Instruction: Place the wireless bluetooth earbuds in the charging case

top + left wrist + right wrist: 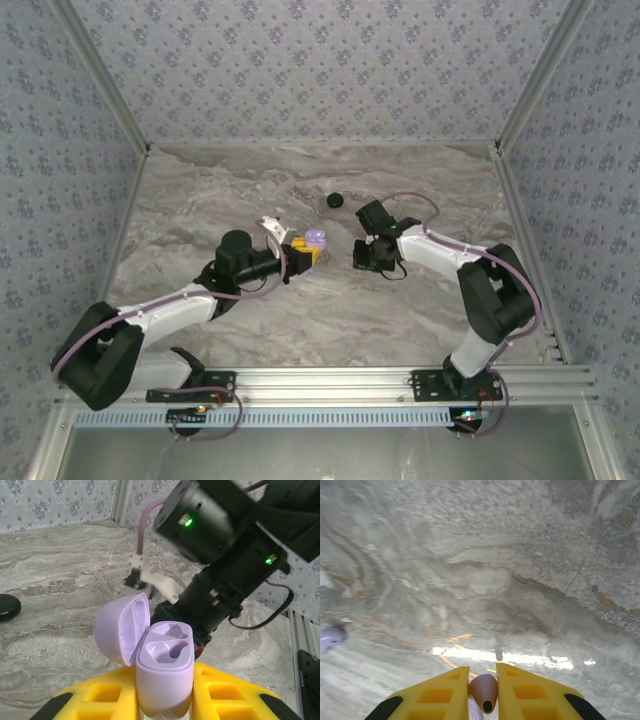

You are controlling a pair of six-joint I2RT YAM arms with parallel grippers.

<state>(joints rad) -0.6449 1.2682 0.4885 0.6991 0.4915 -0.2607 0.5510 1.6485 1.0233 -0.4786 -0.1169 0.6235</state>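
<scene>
My left gripper (303, 252) is shut on the pale purple charging case (164, 672), held upright between its yellow fingers (102, 695). The lid (121, 627) hangs open to the left and both sockets (167, 647) are empty. From above, the case (316, 238) shows at mid-table. My right gripper (362, 256) hovers just right of it, a short gap apart. In the right wrist view that gripper (483, 692) is shut on a pale purple earbud (484, 692), its rounded tip with a dark opening poking out between the yellow fingers (442, 695).
A small round black case (335, 200) lies closed on the marble table (420, 180) behind both grippers, and at the left edge of the left wrist view (7, 607). A pale purple blur (330, 637) sits at the right wrist view's left edge. Patterned walls (320, 60) enclose three sides.
</scene>
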